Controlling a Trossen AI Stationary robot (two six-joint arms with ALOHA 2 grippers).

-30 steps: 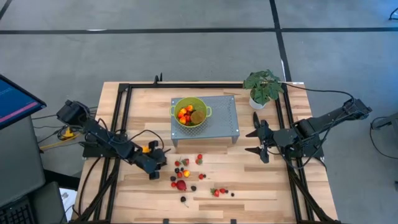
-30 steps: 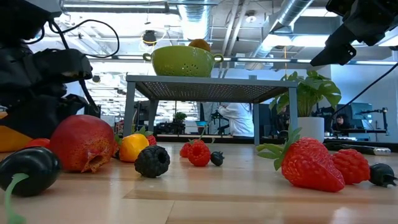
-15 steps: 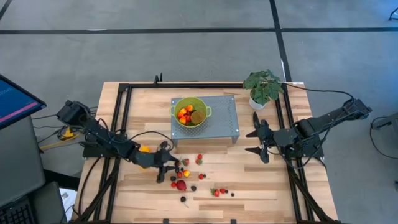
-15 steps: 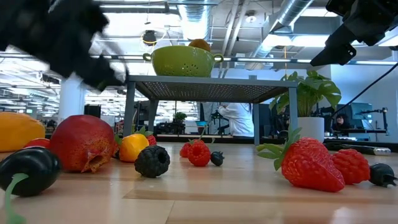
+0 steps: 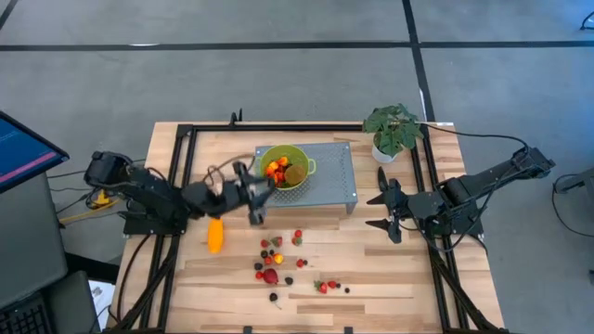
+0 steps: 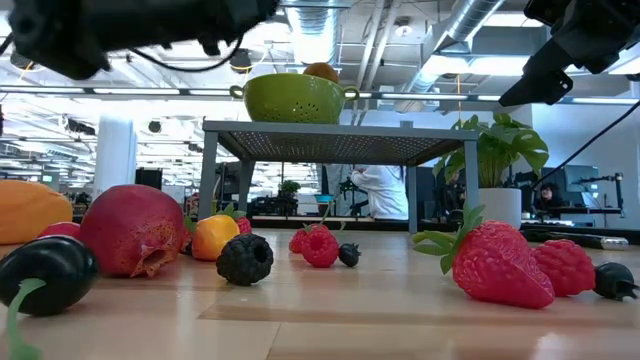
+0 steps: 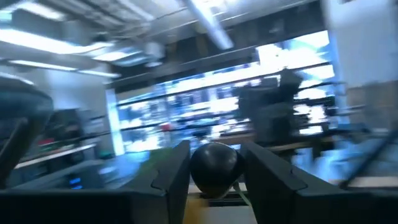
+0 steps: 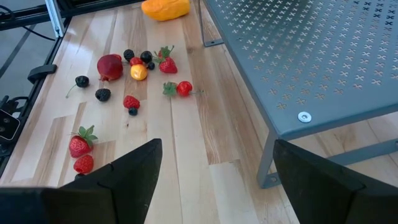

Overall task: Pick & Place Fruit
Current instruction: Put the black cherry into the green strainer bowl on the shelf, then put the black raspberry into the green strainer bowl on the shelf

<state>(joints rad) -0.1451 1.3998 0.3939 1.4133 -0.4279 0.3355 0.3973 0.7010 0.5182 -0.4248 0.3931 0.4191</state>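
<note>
High view: your left gripper [image 5: 256, 197] hangs just beside the green colander [image 5: 284, 167], which already holds several fruits. The long orange fruit [image 5: 215, 235] lies on the table behind and below it; the berry scatter [image 5: 276, 261] remains, so most of the task appears left.

Low view: a red round fruit [image 6: 132, 229], a blackberry [image 6: 245, 258] and strawberries [image 6: 495, 262] rest on the wood, well below the raised gripper.

Left wrist view: the fingers [image 7: 169, 171] are closed on a dark round berry [image 7: 216, 165], smooth and glossy.

Right wrist view: your right gripper [image 8: 214, 177] waits with fingers spread wide and empty, beside the perforated stand [image 8: 298, 56], the scatter ahead of it.
</note>
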